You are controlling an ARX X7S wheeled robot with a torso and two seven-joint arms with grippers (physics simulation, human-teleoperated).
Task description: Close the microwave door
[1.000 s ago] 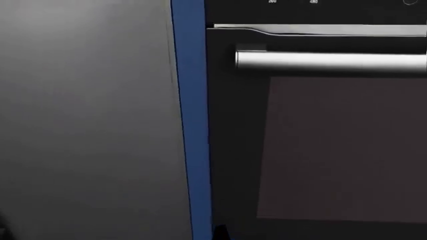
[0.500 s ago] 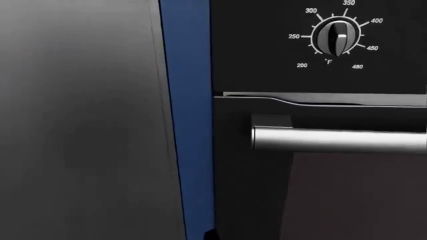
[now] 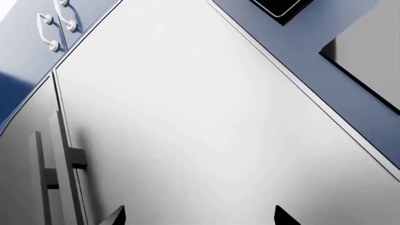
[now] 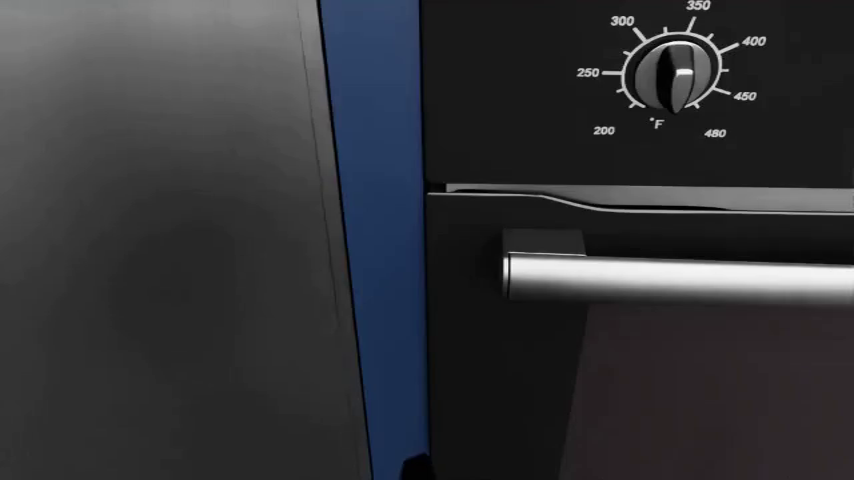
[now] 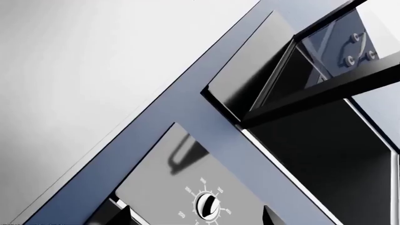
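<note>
The microwave shows in the right wrist view, and just a corner of it in the left one, set in the blue cabinet above the oven. Its door stands swung open, a dark frame around glass, with the dark cavity exposed behind it. My right gripper is open and empty, well below the door and level with the oven's dial. My left gripper is open too, its fingertips wide apart in front of a plain grey fridge door. The head view shows no microwave.
Straight ahead is a black oven with a temperature dial and a steel bar handle. A blue cabinet strip separates it from the grey fridge side. Fridge handles and white-handled blue cupboards lie near the left arm.
The head view rose over the first half second, bringing the oven dial into sight and lowering the handle in frame. Since then it has held almost still.
</note>
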